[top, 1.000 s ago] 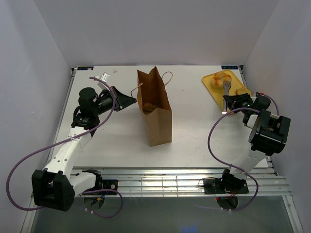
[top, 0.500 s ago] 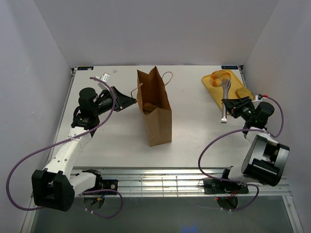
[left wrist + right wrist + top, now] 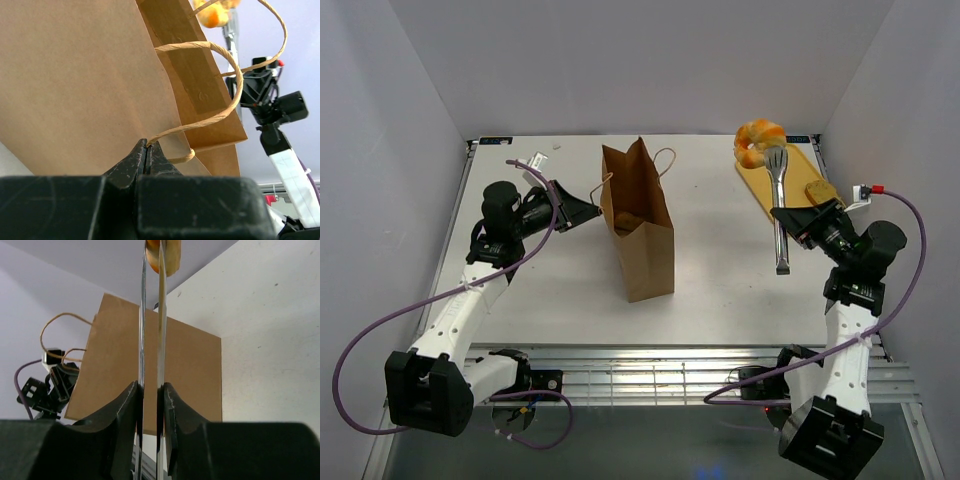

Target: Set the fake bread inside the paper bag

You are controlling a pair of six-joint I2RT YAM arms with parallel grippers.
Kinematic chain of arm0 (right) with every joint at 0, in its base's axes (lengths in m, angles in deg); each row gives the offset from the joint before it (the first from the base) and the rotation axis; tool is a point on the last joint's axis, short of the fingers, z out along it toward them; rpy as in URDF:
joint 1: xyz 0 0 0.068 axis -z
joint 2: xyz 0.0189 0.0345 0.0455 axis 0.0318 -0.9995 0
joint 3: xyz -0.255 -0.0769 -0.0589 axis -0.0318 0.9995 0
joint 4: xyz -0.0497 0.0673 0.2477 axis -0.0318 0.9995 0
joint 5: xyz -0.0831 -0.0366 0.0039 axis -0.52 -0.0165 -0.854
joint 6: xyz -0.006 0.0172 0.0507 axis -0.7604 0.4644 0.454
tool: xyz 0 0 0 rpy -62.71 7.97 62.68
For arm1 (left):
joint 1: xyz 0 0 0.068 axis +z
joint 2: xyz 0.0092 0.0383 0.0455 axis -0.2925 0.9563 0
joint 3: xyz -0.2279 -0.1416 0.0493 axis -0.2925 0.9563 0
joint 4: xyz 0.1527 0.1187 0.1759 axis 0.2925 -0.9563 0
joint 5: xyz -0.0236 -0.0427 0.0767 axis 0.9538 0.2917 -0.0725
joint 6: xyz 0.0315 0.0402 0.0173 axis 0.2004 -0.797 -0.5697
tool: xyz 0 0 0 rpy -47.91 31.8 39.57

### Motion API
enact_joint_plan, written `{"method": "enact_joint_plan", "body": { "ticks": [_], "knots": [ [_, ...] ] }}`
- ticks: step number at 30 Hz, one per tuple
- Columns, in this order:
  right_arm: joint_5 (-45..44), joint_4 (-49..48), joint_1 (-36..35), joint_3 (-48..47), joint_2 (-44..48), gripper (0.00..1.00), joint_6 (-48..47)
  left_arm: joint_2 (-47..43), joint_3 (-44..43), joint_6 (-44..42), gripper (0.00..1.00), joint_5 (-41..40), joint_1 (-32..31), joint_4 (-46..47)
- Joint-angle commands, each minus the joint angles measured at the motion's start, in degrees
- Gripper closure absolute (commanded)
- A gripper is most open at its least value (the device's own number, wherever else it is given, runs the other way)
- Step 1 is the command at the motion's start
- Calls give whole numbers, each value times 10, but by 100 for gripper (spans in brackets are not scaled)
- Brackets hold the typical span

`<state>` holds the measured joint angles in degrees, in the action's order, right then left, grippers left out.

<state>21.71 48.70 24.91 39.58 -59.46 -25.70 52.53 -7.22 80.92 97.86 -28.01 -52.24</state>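
Note:
The brown paper bag [image 3: 642, 225] stands open at the table's middle, with one golden roll [image 3: 626, 218] inside. My left gripper [image 3: 592, 208] is shut on the bag's twisted handle [image 3: 239, 82], seen in the left wrist view [image 3: 146, 145]. My right gripper [image 3: 798, 222] is shut on metal tongs [image 3: 779, 210], whose tips pinch a golden-brown pastry [image 3: 758, 140] in the air above the yellow tray [image 3: 800, 175]. The right wrist view shows the jaws [image 3: 150, 386] squeezing both tong arms [image 3: 161, 315], the pastry [image 3: 167, 252] at the top and the bag [image 3: 190, 370] beyond.
Another brown bread piece [image 3: 819, 188] lies on the tray's near right part. A small white item [image 3: 535, 158] sits at the back left. The bag's second handle [image 3: 663, 160] loops out to the right. White walls enclose three sides.
My right arm has risen and swung back, lifting the tongs with the pastry off the tray. The left gripper and the bag have not moved.

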Motion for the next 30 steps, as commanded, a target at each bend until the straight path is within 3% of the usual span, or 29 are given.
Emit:
{"method": "enact_joint_plan", "body": {
  "ticks": [1, 8, 19, 25, 30],
  "knots": [
    [47, 54, -23, -68, 39, 82, -33, -15, 12, -10, 100, 14, -2, -27],
    [34, 72, -95, -137, 85, 82, -16, -20, 22, -10, 100, 18, -2, -29],
    [70, 81, -195, -228, 64, 82, -12, -20, 20, -7, 100, 12, -2, -29],
    [27, 153, -304, -240, 44, 82, -74, -19, 20, -1, 100, 12, -2, -23],
    [-100, 208, -427, -255, 15, 81, -136, -17, 12, 3, 100, 8, -2, -23]
  ]
}}
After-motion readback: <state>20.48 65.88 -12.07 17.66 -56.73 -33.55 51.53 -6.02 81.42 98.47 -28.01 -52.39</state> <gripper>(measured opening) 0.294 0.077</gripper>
